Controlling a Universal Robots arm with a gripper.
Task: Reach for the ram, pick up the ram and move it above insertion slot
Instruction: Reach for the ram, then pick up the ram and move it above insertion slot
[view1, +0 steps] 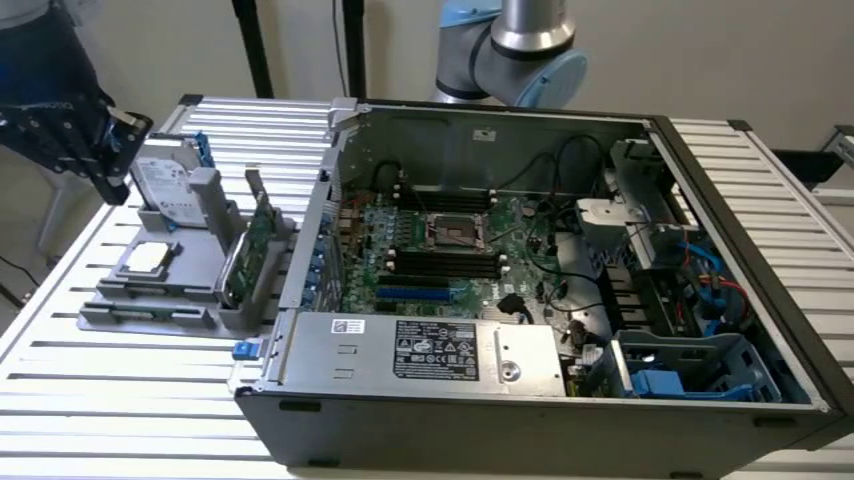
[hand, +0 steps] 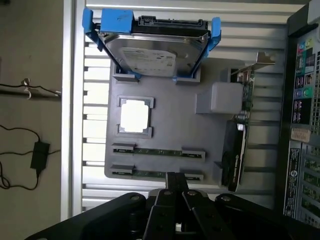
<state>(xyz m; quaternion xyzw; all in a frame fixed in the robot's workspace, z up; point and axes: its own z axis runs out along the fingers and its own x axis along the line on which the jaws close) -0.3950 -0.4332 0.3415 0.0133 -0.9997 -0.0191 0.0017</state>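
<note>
Two thin green ram sticks stand on edge in a grey fixture plate (hand: 170, 125): one ram stick (hand: 157, 151) sits beside the other ram stick (hand: 159, 175). My gripper (hand: 174, 181) hangs above the plate's edge, just off the second stick, with its black fingers (hand: 170, 192) drawn together and nothing between them. In the exterior view the gripper (view1: 94, 150) hovers high over the plate (view1: 160, 300), at that view's left. The dark memory slots (view1: 447, 264) lie on the motherboard inside the open computer case (view1: 534, 400).
On the same plate stand a silver hard drive with blue tabs (hand: 155, 50), a square processor chip (hand: 135, 116) and an upright green expansion card (hand: 239, 145). The case wall (hand: 302, 125) rises beside the plate. A slatted metal table (view1: 120, 380) carries everything.
</note>
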